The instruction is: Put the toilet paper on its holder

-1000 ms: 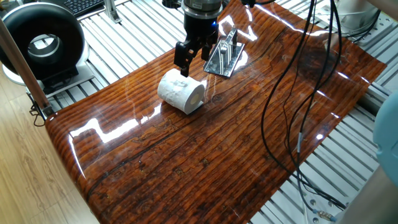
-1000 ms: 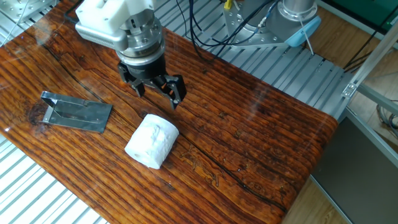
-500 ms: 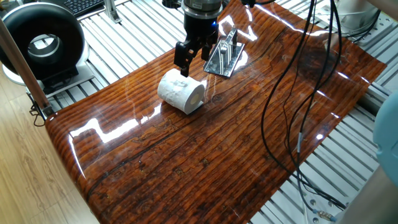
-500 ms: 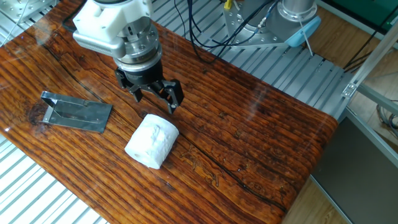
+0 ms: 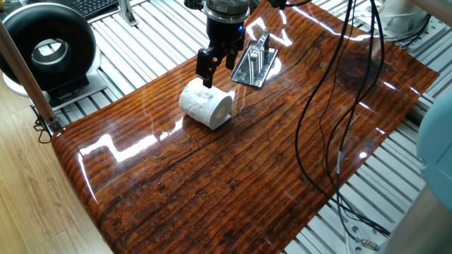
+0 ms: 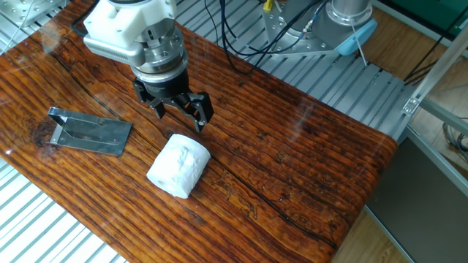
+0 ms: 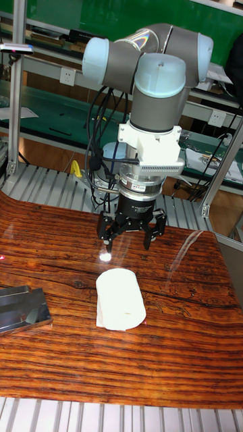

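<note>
The toilet paper (image 5: 206, 107) (image 6: 179, 166) (image 7: 120, 299) is a white roll lying on its side on the wooden table. The holder (image 5: 254, 62) (image 6: 91, 131) (image 7: 23, 309) is a shiny metal plate with thin bars, resting on the table a short way from the roll. My gripper (image 5: 217, 67) (image 6: 183, 115) (image 7: 128, 243) hangs open well above the table, behind the roll and between it and the holder's side. Its fingers point down and nothing is between them. It does not touch the roll.
A big black ring-shaped device (image 5: 48, 49) stands off the table on the slatted frame. Black cables (image 5: 332, 106) hang over the table's right part. The arm's base (image 6: 344, 22) sits beyond the far edge. Metal slats (image 6: 44, 226) surround the wooden top.
The gripper has shifted a little toward the holder's side and stayed open. The roll and the holder have not moved.
</note>
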